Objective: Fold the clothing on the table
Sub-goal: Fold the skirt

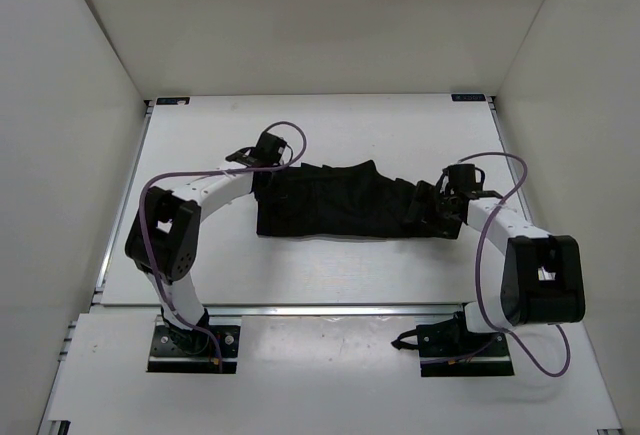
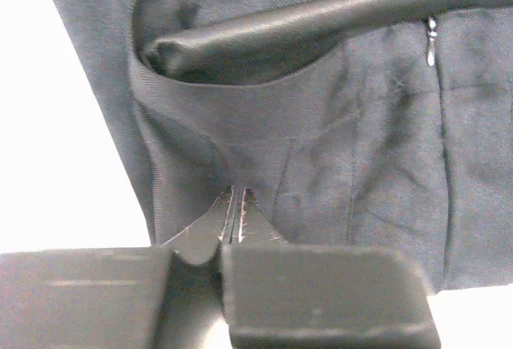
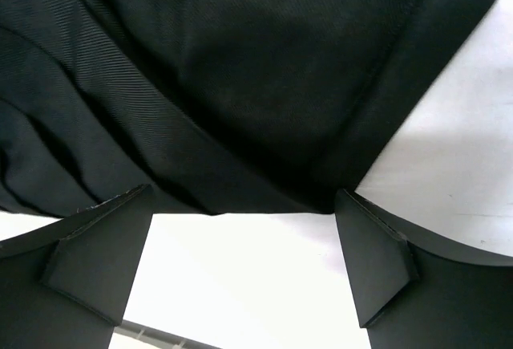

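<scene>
On the table [image 1: 330,277], the black clothing [image 1: 330,200] lies in a long bunch between the two arms. The left gripper [image 2: 237,214] is empty over it, fingers together. The right gripper [image 3: 244,192] sits by its edge, fingers wide apart.

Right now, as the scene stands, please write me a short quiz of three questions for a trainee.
1. True or false: the right gripper is shut on the clothing.
2. Which gripper pinches the clothing? A) the left gripper B) the right gripper C) neither
3. Which colour is the table under the clothing?
Key: 1 false, it is open; 2 C; 3 white.
</scene>
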